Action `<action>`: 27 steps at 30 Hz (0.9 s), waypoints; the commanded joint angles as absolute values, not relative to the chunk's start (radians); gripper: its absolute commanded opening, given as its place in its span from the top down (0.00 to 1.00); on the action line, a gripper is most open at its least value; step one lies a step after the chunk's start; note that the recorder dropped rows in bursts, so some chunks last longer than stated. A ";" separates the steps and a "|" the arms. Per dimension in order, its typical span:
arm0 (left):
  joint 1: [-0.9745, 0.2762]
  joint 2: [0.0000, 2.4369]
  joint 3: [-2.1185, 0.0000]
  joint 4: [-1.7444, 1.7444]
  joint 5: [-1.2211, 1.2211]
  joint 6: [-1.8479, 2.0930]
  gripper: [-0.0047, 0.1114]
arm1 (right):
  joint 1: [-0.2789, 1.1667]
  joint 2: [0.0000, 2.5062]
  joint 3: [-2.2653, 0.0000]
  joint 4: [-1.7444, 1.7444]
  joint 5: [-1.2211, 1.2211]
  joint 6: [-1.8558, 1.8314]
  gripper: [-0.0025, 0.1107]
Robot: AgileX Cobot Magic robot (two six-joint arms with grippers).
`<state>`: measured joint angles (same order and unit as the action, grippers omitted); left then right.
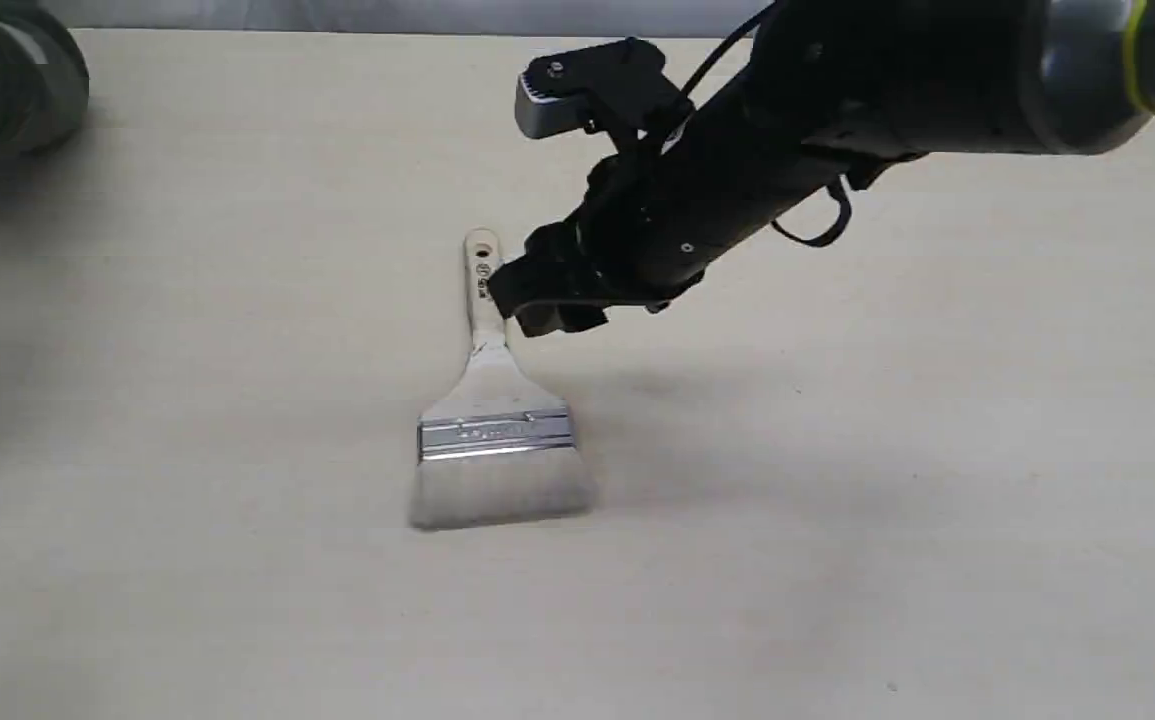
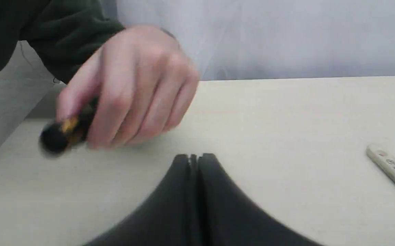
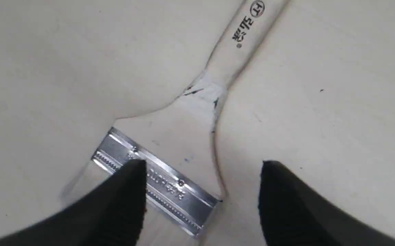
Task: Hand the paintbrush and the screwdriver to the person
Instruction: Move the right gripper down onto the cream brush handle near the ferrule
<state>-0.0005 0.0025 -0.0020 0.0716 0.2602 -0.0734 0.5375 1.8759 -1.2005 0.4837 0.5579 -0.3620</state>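
The brush (image 1: 493, 400) lies flat near the middle of the table (image 1: 237, 600). Its handle (image 1: 482, 280) points to the far edge and its bristles (image 1: 497, 495) to the near edge. The silver ferrule (image 3: 156, 177) sits crosswise between them, and dark printed marks show on the handle.

The right gripper (image 3: 202, 164) hangs over the brush with its two black fingers (image 3: 125, 201) spread wide and nothing between them. In the exterior view it is at the handle, just to the right of it. In the right wrist view one finger crosses in front of the ferrule and the other is over bare table beside the brush. No finger touches the brush.

The screwdriver (image 2: 62, 135) is in the person's hand (image 2: 132, 85), at the far left corner of the table. The hand is curled around it, so only the blurred black end and a gold band stick out. A dark green sleeve (image 1: 7, 85) shows at that same corner.

The left gripper (image 2: 194, 158) is high over the table near the hand. Its fingers are pressed together and it grips nothing.
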 commanded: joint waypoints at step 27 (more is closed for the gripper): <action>-0.007 0.000 0.000 0.067 0.251 -0.075 0.96 | 0.631 2.188 -1.524 0.172 0.645 0.025 0.51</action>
